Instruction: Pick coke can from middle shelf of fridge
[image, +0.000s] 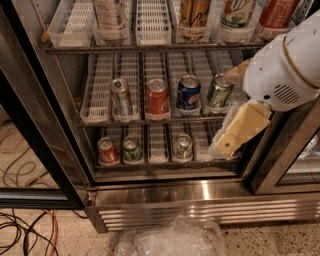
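The coke can (157, 97) stands upright at the front of the middle shelf (97, 95) in the open fridge (165, 192), second of the cans from the left. A silver can (121, 97) is to its left. A blue Pepsi can (187, 92) and a green-and-silver can (218, 91) are to its right. My gripper (225, 112) comes in from the right on a white arm (287, 62). It is open and empty, in front of the shelf's right end, about two lanes right of the coke can. One cream finger (242, 127) points down-left.
Tall bottles (192, 15) stand on the upper rack. Several cans (131, 149) sit on the bottom shelf. A black door frame (30, 125) runs down the left, another door (295, 150) on the right. A clear plastic bag (170, 237) and cables (25, 225) lie on the floor.
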